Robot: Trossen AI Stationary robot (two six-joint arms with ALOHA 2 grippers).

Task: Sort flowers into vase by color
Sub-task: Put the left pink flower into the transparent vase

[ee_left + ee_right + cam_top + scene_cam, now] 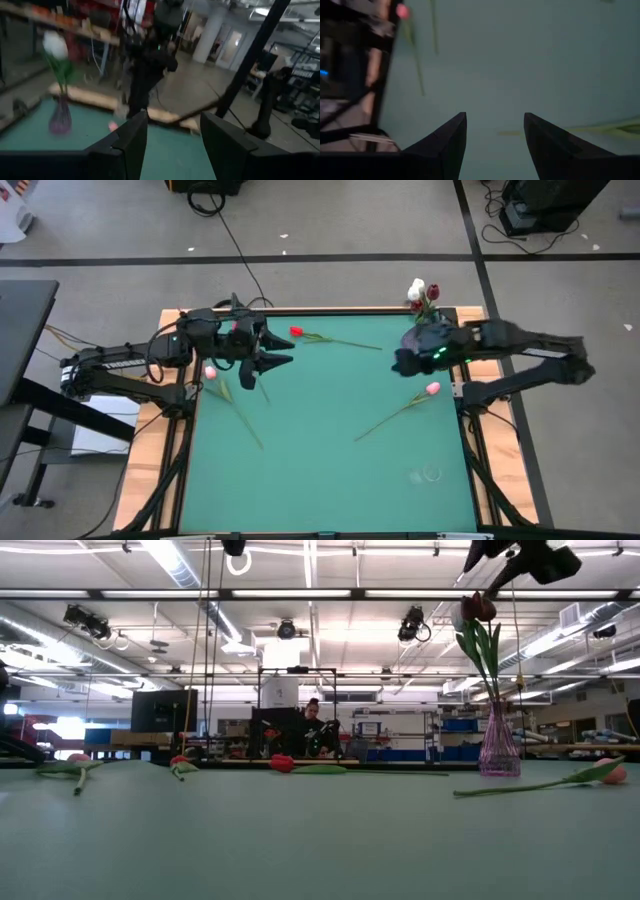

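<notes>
Just beside the open right tool point(405, 363) lies a pink tulip point(432, 389).

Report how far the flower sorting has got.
Done: a white and two dark red flowers stand in the vase. In hand: nothing; the right gripper and left gripper are both open and empty. Left: two red flowers and two pink flowers on the table.

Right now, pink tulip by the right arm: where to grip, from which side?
Grip the pink tulip mid-stem, coming straight down, jaws across the stem. It lies flat on the green table, stem running diagonally away from the bud, so likely only the top is reachable. The right gripper, empty, is nearest.
</notes>
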